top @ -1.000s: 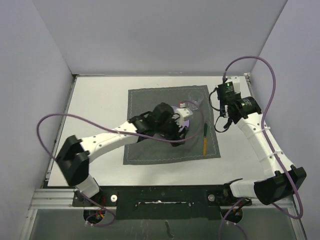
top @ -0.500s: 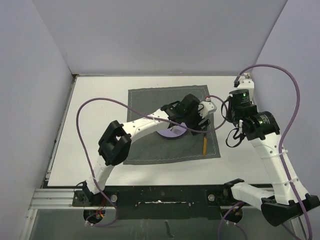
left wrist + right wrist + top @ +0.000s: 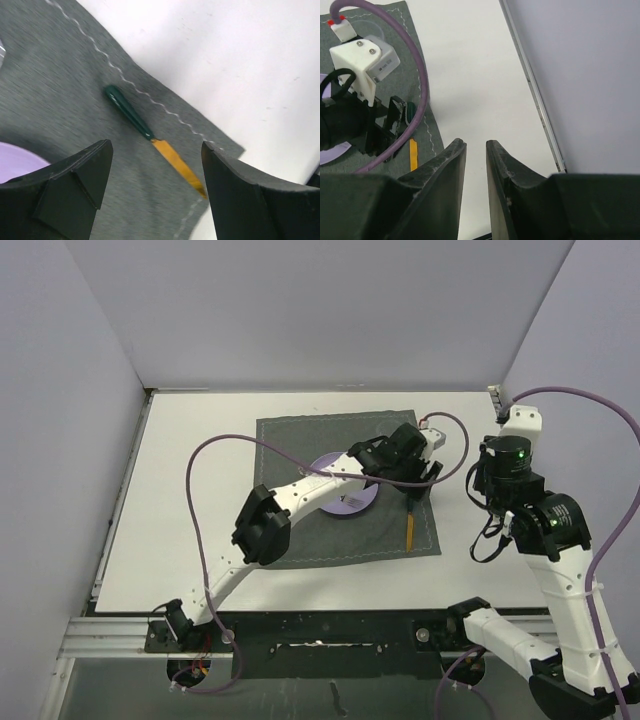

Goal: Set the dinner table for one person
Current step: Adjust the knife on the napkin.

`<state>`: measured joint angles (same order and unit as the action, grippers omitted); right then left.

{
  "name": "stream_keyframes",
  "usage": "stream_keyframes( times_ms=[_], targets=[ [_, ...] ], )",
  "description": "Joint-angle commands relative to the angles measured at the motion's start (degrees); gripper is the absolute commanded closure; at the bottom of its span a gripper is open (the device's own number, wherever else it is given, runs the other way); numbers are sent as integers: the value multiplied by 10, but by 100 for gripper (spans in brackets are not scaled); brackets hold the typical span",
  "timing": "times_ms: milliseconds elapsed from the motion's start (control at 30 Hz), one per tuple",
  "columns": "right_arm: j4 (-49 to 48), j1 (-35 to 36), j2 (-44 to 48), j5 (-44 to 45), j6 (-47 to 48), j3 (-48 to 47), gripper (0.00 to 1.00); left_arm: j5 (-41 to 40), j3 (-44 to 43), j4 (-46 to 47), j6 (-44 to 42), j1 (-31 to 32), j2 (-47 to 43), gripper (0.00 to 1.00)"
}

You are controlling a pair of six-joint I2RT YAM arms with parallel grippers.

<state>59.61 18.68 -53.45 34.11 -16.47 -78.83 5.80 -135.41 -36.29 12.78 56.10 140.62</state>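
The dinner table (image 3: 200,490) is a white top with a dark grey placemat (image 3: 300,445) on it. A purple plate (image 3: 345,500) lies on the mat. A knife (image 3: 410,525) with a green handle (image 3: 127,110) and an orange blade (image 3: 177,160) lies near the mat's right edge. My left gripper (image 3: 418,483) hovers over the knife's handle end, open and empty, with the knife showing between its fingers (image 3: 75,175). My right gripper (image 3: 476,145) hangs above bare table to the right of the mat. Its jaws stand a narrow gap apart with nothing between them.
The right arm's wrist (image 3: 512,455) stands high beside the mat's right edge. A metal rail (image 3: 535,90) runs along the table's right side against the wall. The left arm's purple cable (image 3: 215,455) loops over the mat's right edge.
My left arm has swung right across the mat, from over the plate to over the knife, and its jaws have widened. My right arm has drawn back to the right and risen.
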Motion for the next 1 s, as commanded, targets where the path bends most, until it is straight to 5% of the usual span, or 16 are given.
stream_keyframes(
  times_ms=[0,967],
  targets=[
    [-26,-1,9,21,9,-6,75,-3,-36,-4,142,7,18,30],
    [-26,9,24,18,25,-13,75,-15,-124,-37,216,-19,142,44]
  ],
)
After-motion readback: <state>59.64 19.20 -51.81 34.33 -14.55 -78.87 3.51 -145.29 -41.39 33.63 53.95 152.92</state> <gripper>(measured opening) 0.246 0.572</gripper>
